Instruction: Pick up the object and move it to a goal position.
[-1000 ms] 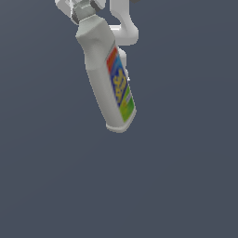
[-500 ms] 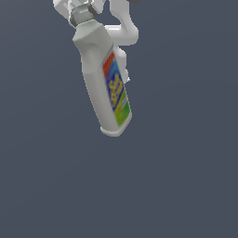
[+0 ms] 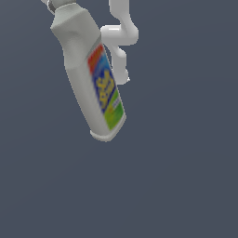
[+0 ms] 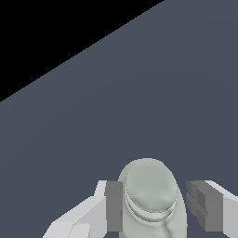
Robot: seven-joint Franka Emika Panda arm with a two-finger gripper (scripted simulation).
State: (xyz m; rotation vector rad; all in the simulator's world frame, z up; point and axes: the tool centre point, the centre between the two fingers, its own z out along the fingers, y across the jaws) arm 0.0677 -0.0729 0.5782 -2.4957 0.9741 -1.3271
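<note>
The off-white bottle [image 3: 83, 79] hangs in the air, cap end up and its base tilted down toward the exterior view's right. Its red, blue, yellow and green label [image 3: 106, 88] faces the camera. My gripper [image 3: 54, 4] is at the top edge of the exterior view and mostly cut off. In the wrist view the gripper [image 4: 158, 204] is shut on the bottle's neck, with the round cap [image 4: 151, 193] between the two grey pads [image 4: 114, 207]. The bottle's body is hidden below the cap there.
Plain dark grey ground [image 3: 176, 176] fills the scene below the bottle. The white arm links [image 3: 121, 37] show behind the bottle. Black space beyond the ground's edge [image 4: 56, 32] shows in the wrist view.
The held bottle has shifted toward the exterior view's left and looks larger, with its cap now at the top edge. The grip on it has not changed.
</note>
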